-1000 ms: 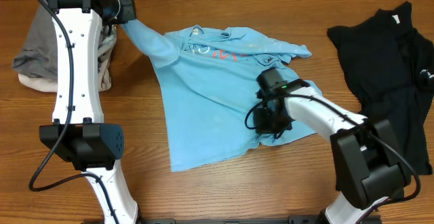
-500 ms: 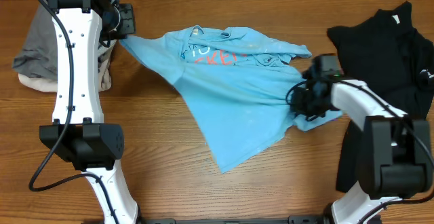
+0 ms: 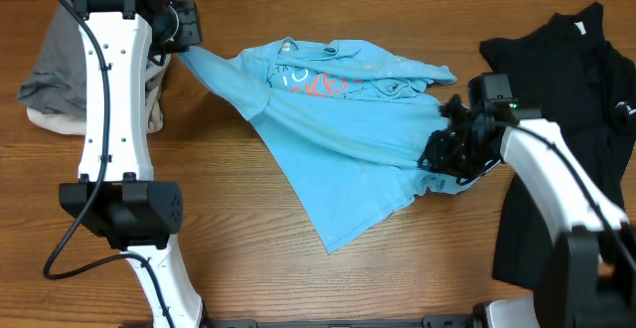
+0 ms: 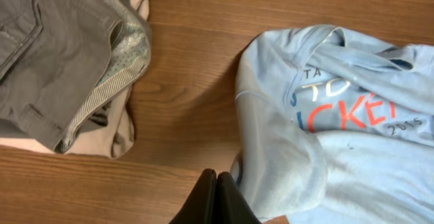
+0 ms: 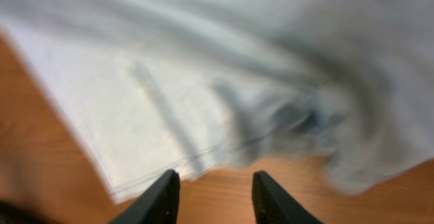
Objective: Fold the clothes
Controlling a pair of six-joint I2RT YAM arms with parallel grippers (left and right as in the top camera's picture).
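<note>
The light blue T-shirt lies crumpled mid-table, its red-and-white lettering up near the collar. It also shows in the left wrist view and the right wrist view. My left gripper is shut at the shirt's far-left sleeve, which stretches taut from it. My right gripper is open at the shirt's right edge, with bare wood between its fingers and the hem just ahead. A black shirt lies at the right. A grey piece lies on a cream piece at the far left.
The wooden table shows bare in front of the T-shirt. The left arm's white links reach over the grey pile. The right arm reaches over the black shirt's edge.
The right gripper dragged the T-shirt's lower right part to the right, swinging the hem across, and now holds open at that edge. The left gripper stayed at the sleeve.
</note>
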